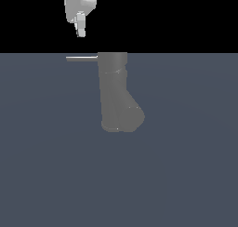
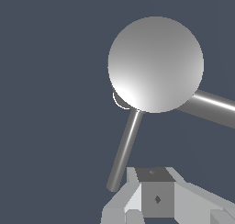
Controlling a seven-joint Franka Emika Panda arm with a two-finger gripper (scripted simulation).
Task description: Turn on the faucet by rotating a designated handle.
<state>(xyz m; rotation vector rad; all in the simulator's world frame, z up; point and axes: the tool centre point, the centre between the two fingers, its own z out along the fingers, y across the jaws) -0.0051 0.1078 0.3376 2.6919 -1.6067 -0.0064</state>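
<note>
The faucet [image 1: 115, 93] is a matte grey upright column that widens into a bulged base on the dark floor. The handle [image 1: 82, 58], a thin light-grey rod, juts level from the column's top toward the exterior view's left. My white gripper [image 1: 81, 32] hangs above the handle's middle, a clear gap apart and touching nothing. In the wrist view the faucet's round top [image 2: 156, 64] faces the camera and the handle [image 2: 125, 149] runs from it toward my gripper [image 2: 148, 173]. The fingers sit together with no gap and nothing between them.
A thicker grey bar [image 2: 212, 107] leaves the faucet's top on the other side in the wrist view. The flat blue-grey floor [image 1: 46, 175] surrounds the faucet.
</note>
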